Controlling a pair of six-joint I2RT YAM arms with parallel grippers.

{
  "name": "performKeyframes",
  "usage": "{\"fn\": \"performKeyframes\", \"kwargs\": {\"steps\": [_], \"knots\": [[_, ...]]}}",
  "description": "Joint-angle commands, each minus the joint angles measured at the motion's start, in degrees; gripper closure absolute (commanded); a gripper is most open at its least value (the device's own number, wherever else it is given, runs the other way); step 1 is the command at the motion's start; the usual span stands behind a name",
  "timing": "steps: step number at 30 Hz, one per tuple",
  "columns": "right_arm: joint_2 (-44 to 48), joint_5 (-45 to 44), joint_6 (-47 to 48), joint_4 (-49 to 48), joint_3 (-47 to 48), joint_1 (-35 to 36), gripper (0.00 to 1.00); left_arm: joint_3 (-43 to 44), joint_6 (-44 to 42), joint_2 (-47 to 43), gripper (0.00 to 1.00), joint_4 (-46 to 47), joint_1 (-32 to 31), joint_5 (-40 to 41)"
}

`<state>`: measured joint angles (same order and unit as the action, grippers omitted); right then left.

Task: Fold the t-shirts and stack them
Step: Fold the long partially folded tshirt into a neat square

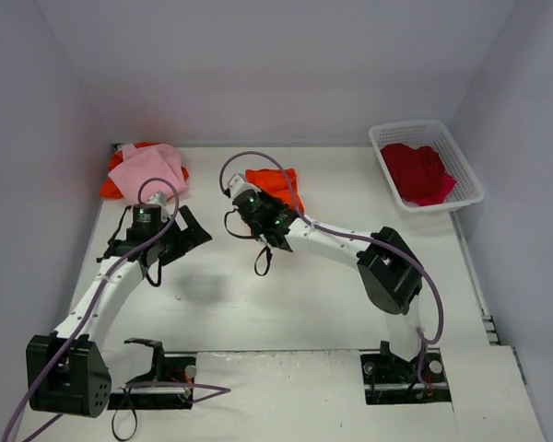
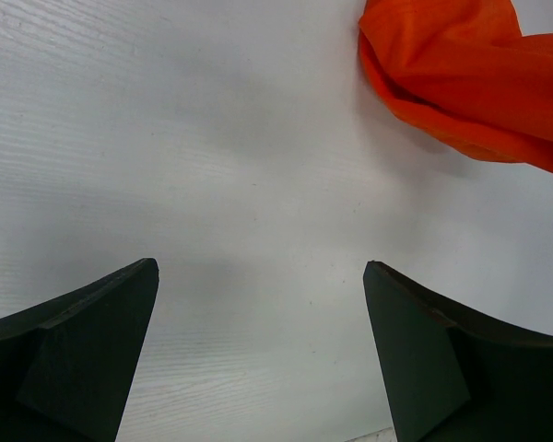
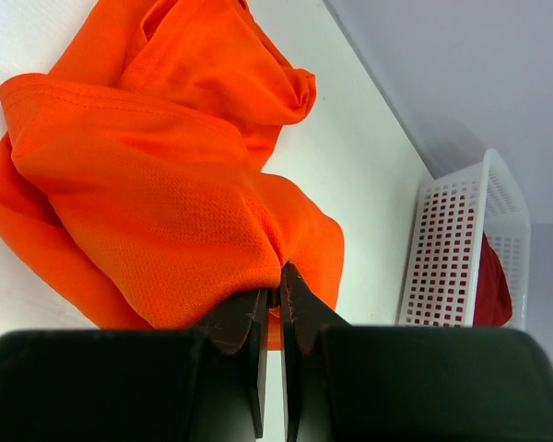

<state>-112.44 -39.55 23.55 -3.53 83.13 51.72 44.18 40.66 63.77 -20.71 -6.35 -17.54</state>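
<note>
Orange t-shirt (image 3: 157, 184) lies crumpled at 12 o'clock on the worktop (image 1: 304, 304), its cloth clenched in the right fingers (image 3: 244, 322). Left fingers (image 2: 83, 341) hang released, spread wide; the pink t-shirt (image 1: 149, 166) sits at 10 o'clock, the red t-shirt (image 1: 419, 170) in the basket (image 1: 415, 126) at 2 o'clock.

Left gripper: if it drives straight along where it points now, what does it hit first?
Probably the bare table. Only white tabletop shows ahead of the open left gripper; the orange t-shirt sits right of that line. Depth unclear.
</note>
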Motion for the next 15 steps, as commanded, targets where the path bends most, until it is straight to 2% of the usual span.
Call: {"fn": "performKeyframes", "kwargs": {"steps": [1, 9, 15], "knots": [[2.4, -0.4, 1.1, -3.2, 2.8, -0.2, 1.00, 1.4, -0.9, -0.3, 0.12, 2.0, 0.4, 0.6], [7.5, -4.0, -0.3, -0.9, -1.4, 2.8, 1.00, 2.5, -0.9, -1.3, 0.12, 0.4, 0.4, 1.0], [14.6, -7.5, -6.9, 3.3, -7.9, 7.7, 1.00, 2.9, -0.3, -3.7, 0.12, -1.7, 0.4, 0.8]]}}
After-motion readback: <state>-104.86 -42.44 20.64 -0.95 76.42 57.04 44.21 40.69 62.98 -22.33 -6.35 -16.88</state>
